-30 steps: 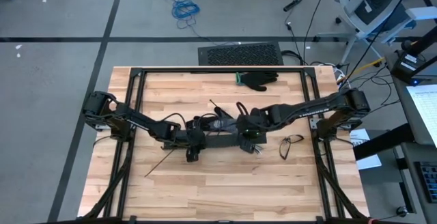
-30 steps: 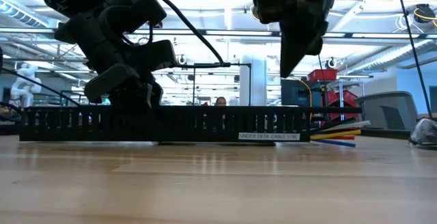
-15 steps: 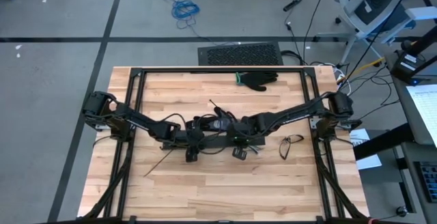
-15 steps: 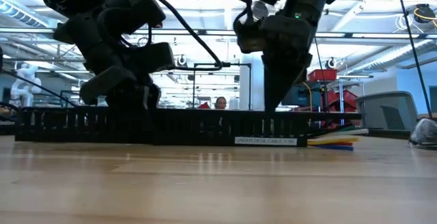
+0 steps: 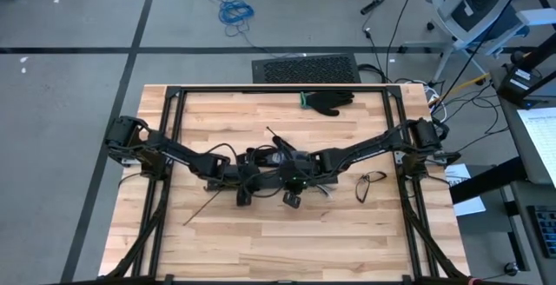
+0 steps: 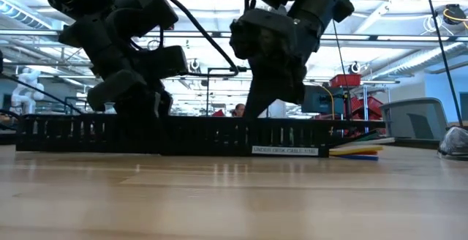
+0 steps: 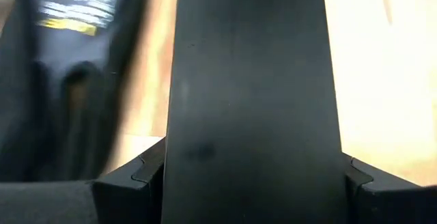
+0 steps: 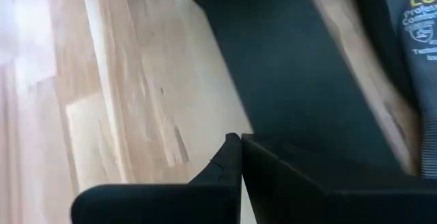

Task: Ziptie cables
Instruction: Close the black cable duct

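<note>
A long black slotted channel (image 5: pixel 276 181) lies flat on the wooden table, running left to right across its middle. Coloured ends of the cables (image 6: pixel 357 151) stick out of its right end and rest on the table. My left gripper (image 5: pixel 246 195) comes down slanting onto the channel's left part and is shut on it. My right gripper (image 5: pixel 292 198) is shut, with nothing between its fingers. Its tips (image 6: pixel 252 113) stand at the channel's top near the middle, over the near edge (image 8: pixel 225 115). I cannot tell whether they touch the channel. My left gripper pinches the channel's left part (image 7: pixel 252 115) across its width, one finger (image 7: pixel 130 176) on each long side. The fingers come from the table's left, slanting down, and lie across the channel. The channel stays flat on the table.
A black glove (image 5: pixel 328 101) lies at the far edge. A pair of glasses (image 5: pixel 371 183) lies right of the channel. Thin black strips lie on the wood at the near left (image 5: pixel 201 209) and behind the channel (image 5: pixel 274 135). A black frame (image 5: pixel 174 102) rings the table.
My right gripper has come down and moved toward the table's left and near edge, tipping further down, and has stayed shut. It has gone from well above the channel to the channel's top. The channel and the cable ends have shifted slightly toward the table's left.
</note>
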You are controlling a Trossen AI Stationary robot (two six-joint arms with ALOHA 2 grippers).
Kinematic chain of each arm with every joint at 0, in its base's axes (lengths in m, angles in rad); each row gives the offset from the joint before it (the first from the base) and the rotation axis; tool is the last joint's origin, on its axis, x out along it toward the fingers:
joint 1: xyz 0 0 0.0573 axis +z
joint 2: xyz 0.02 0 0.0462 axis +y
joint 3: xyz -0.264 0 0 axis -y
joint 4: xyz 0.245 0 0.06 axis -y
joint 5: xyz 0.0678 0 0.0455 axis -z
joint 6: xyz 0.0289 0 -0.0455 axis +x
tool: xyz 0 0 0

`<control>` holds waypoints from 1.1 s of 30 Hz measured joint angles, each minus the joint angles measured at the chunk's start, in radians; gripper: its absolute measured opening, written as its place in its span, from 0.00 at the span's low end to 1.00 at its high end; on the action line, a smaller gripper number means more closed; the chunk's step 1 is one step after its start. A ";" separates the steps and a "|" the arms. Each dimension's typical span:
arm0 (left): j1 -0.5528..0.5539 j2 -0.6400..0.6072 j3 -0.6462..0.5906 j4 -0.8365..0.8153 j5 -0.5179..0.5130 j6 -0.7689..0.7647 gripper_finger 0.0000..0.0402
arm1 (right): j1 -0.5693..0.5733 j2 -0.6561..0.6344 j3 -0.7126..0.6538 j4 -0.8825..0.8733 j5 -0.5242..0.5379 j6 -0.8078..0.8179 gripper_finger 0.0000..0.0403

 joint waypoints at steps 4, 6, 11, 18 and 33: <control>0.003 -0.001 0.002 -0.003 0.162 0.021 0.59 | 0.002 -0.022 0.000 0.004 -0.047 -0.001 0.00; -0.005 -0.002 0.002 -0.008 0.205 0.039 0.59 | 0.002 -0.039 0.000 0.003 -0.047 -0.007 0.00; -0.003 -0.001 0.002 -0.010 0.221 0.034 0.59 | 0.005 -0.082 0.000 0.008 -0.039 -0.016 0.00; -0.005 0.074 0.008 0.026 0.131 0.034 0.59 | 0.008 -0.092 0.000 -0.005 -0.008 -0.020 0.00; -0.002 0.132 0.022 0.065 0.046 -0.048 0.59 | 0.006 -0.092 0.001 -0.167 0.103 -0.040 0.00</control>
